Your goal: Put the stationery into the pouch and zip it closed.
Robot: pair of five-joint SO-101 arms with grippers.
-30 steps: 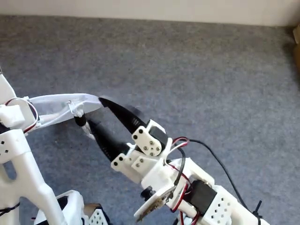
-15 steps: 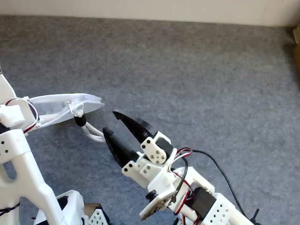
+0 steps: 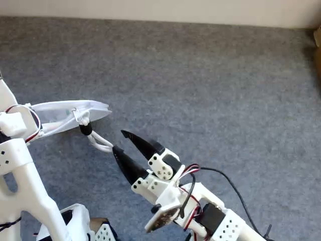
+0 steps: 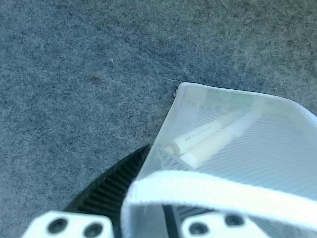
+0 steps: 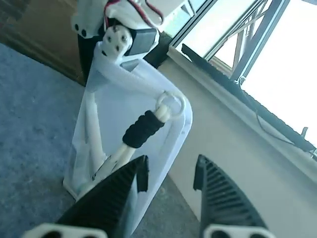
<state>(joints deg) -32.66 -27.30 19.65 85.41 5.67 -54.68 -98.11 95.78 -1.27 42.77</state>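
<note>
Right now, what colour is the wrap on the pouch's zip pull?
Black. The wrap on the pouch shows best in the right wrist view.

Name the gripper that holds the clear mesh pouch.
The left gripper: it is clamped on the clear mesh pouch, while the right gripper stands open beside its white pull cord.

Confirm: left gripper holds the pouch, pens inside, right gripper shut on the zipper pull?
No. The right gripper is open, jaws apart, not clamped on the zipper pull, per the right wrist view. The left gripper holds the pouch, pens inside.
</note>
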